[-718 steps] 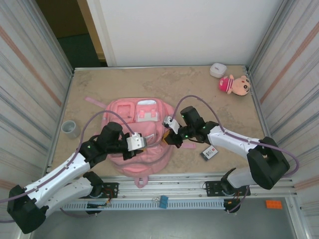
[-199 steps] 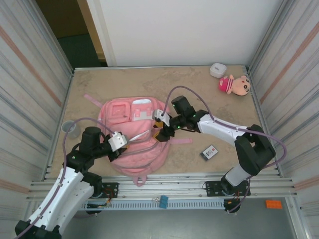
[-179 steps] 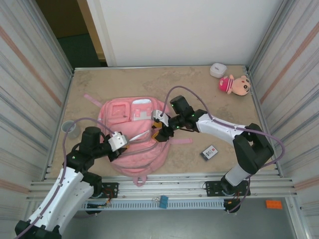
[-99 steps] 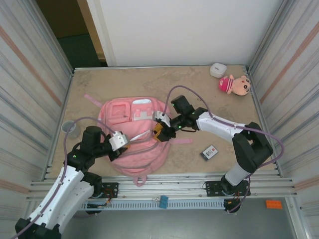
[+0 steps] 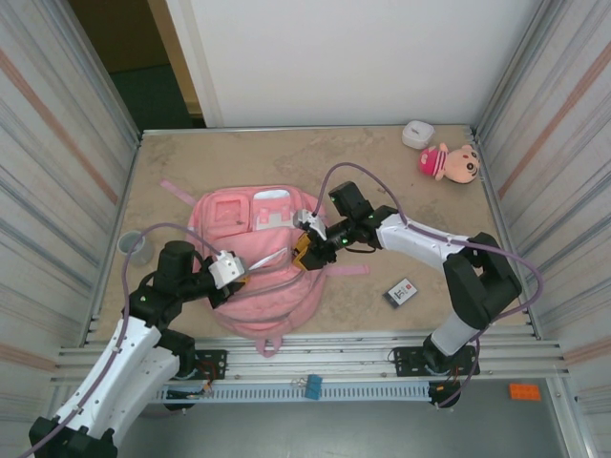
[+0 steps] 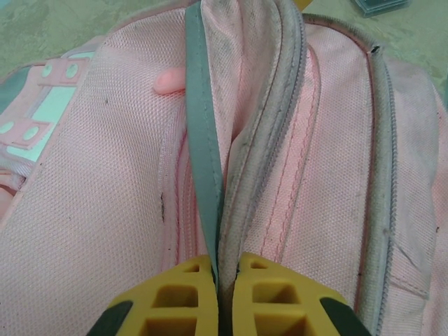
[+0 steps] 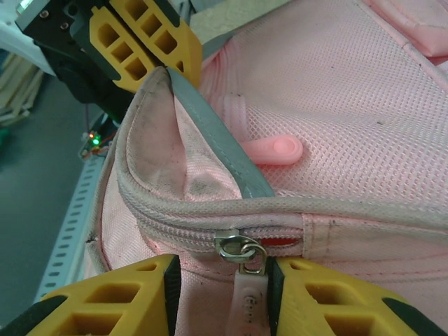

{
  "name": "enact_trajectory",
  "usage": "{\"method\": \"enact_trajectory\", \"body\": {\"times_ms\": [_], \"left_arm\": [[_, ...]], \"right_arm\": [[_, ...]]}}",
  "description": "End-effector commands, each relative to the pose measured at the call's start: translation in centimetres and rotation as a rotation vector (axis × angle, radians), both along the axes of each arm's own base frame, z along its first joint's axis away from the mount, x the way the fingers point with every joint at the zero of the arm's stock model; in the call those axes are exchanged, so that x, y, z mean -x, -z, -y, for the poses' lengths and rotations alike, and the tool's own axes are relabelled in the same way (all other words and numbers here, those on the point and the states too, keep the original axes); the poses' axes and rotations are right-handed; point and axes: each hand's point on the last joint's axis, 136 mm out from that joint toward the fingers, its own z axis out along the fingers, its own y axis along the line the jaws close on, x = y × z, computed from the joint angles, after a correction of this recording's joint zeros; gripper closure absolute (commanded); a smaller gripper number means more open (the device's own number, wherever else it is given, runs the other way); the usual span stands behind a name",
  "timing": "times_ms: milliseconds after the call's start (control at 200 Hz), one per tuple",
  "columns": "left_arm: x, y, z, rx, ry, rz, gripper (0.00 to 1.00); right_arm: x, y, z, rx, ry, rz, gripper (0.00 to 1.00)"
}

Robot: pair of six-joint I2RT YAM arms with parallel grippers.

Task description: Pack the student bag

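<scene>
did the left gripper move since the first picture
Yes. The left gripper, jaws shut on the large pink fabric backpack, has shifted left, away from the small black-and-white card.

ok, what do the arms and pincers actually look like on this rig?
The left arm and right arm: white links, black joints with green lights, a mauve cable looping off each. The left pincer and right pincer: yellow fingers with a cut-out grid, dark bases.
</scene>
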Motion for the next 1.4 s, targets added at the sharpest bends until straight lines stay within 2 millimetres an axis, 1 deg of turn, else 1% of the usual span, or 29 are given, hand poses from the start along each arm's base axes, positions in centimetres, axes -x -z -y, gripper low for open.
{"method": "enact_trajectory", "body": {"times_ms": [0, 90, 256, 356, 521, 661, 847, 907, 1002, 1112, 1228, 1283, 1388, 1398], "left_arm": [[-0.4, -4.1, 1.3, 0.101, 0.05, 0.104, 0.98], [-0.4, -4.1, 1.2, 0.098, 0.045, 0.11, 0.98], [-0.6, -4.0, 1.1, 0.092, 0.036, 0.114, 0.99], [-0.7, -4.1, 1.1, 0.094, 0.034, 0.116, 0.99], [-1.3, -4.0, 0.7, 0.083, -0.003, 0.118, 0.99], [-2.0, -4.2, 0.2, 0.079, -0.06, 0.116, 1.0], [-2.8, -5.8, 0.9, 0.163, -0.122, 0.035, 1.0], [-3.1, -6.1, 1.5, 0.153, -0.13, 0.038, 1.0], [-4.0, -6.3, 2.4, 0.091, -0.151, 0.072, 1.0], [-5.0, -6.3, 4.2, 0.028, -0.157, 0.072, 1.0], [-5.5, -7.1, 6.9, 0.039, -0.125, 0.074, 1.0], [-5.3, -7.5, 8.4, 0.066, -0.084, 0.076, 1.0], [-4.8, -7.9, 10.7, 0.095, -0.011, 0.079, 1.0], [-4.7, -7.8, 10.8, 0.096, -0.004, 0.077, 1.0]], "right_arm": [[-0.2, -1.0, -0.7, -0.051, -0.02, -0.064, 0.64], [0.1, -1.1, -0.6, -0.054, -0.019, -0.066, 0.68], [0.7, -1.5, 0.6, -0.05, -0.008, -0.084, 0.76], [0.9, -1.6, 0.9, -0.049, -0.002, -0.079, 0.84], [0.3, -1.7, 0.9, -0.036, 0.034, -0.063, 1.0], [0.1, -1.8, 0.9, -0.004, 0.079, -0.035, 1.0], [1.6, -2.9, 0.1, 0.046, 0.128, 0.031, 1.0], [2.1, -3.0, -0.3, 0.068, 0.151, 0.035, 1.0], [3.5, -3.4, -1.1, 0.079, 0.174, 0.01, 1.0], [4.9, -3.7, -2.1, 0.095, 0.203, 0.001, 1.0], [5.9, -4.1, -3.4, 0.082, 0.247, -0.034, 1.0], [6.4, -4.3, -4.0, 0.064, 0.252, -0.041, 1.0], [6.1, -4.5, -4.5, 0.041, 0.297, -0.047, 1.0], [6.1, -4.4, -4.5, 0.041, 0.299, -0.048, 0.98]]}}
